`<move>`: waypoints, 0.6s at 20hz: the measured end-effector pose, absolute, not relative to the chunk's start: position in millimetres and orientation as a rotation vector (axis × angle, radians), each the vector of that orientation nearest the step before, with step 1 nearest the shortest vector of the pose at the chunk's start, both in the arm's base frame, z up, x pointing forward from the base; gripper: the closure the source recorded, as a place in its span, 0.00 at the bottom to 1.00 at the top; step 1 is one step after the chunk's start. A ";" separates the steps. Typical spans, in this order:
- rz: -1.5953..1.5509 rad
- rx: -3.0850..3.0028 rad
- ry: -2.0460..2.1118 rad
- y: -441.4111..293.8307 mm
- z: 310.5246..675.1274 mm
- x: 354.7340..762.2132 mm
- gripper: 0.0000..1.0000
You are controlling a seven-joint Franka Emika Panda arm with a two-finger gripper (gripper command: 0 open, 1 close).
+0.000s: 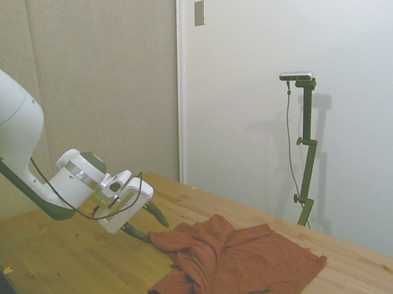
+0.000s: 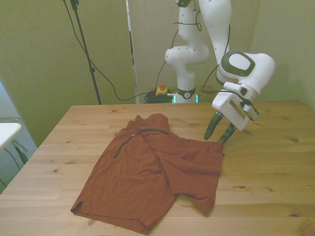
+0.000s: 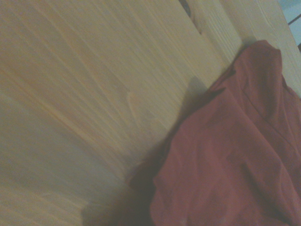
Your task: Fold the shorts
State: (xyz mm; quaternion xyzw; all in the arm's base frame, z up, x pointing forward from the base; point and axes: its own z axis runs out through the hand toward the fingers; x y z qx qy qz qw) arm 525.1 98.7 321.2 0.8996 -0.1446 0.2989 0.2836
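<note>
The rust-orange shorts (image 2: 147, 172) lie wrinkled on the wooden table (image 2: 275, 162), with one side folded over onto the middle and a dark zipper line near the far end. In the side view the shorts (image 1: 238, 268) spread toward the right. My gripper (image 2: 215, 139) hangs tilted just above the table at the shorts' corner on the front view's right, fingers apart and open, with nothing between them. One fingertip (image 1: 147, 238) sits right at the fabric's edge; I cannot tell whether it touches. The wrist view shows the shorts' edge (image 3: 235, 155) on bare wood.
Bare tabletop (image 1: 58, 259) surrounds the garment on all sides. A cable bundle and a red button (image 2: 160, 90) lie behind the table near the robot's base. A white surface (image 2: 7, 132) stands off the front view's left edge.
</note>
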 end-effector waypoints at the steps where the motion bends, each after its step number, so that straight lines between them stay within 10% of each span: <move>1: 0.797 2.406 -0.397 94.2 321.1 526.5 0.00; 7: 0.797 2.407 -0.436 77.6 321.4 537.2 0.00; 8: 0.799 2.409 -0.446 73.2 321.3 540.1 1.00; 12: 0.801 2.409 -0.467 64.4 321.8 547.2 1.00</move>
